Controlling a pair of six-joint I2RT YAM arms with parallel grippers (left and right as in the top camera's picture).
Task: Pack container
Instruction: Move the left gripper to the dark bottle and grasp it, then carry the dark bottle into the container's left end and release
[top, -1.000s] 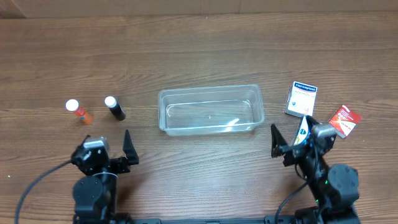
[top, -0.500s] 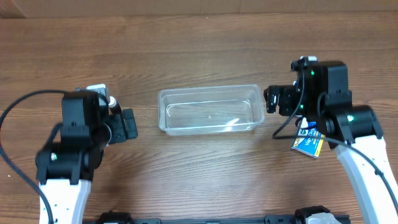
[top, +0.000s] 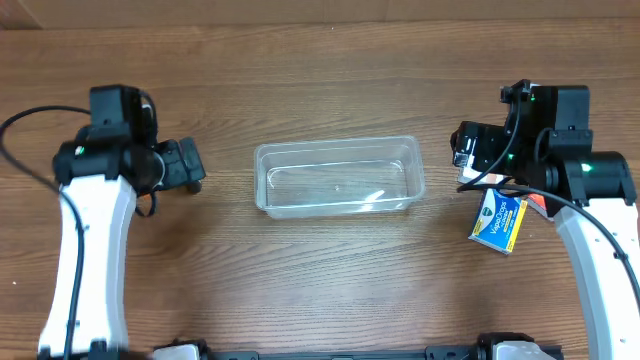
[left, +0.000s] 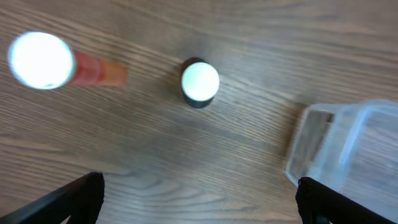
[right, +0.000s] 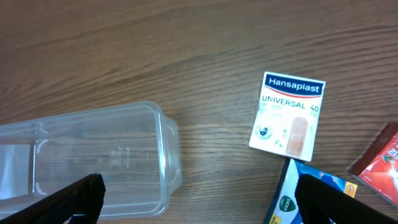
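Left pincer (left: 199, 186) is spread wide, with one finger (left: 78, 196) poking in at each bottom corner of its wrist view and just wood grain between them. Up ahead of it a black bottle (left: 199, 84) with a white cap stands on the desk (top: 330, 290). Off to the left of that is an orange bottle (left: 93, 71), also white-capped, and pretty blurry in that shot. The two bottles sit apart from each other. A rounded corner of the container shows at the right edge of the same view, well clear of the black bottle.

Right pincer (right: 199, 186) is the same deal: spread wide, gripping nothing.

The container (top: 338, 177) sits about mid-desk between the two arms, long side running left to right and open side up. From overhead the left pincer hangs off its left end and the right one off its right end, neither touching it.

In the right wrist view a white plaster box (right: 288, 115) lies flat, label up, to the right of the container with a strip of desk between them. A blue box (right: 311, 193) lies just below it at an angle. Their corners are super close, and I can't tell if they touch. A red pack (right: 379, 162) peeks in at the right edge beside the blue box, cut off by the frame.
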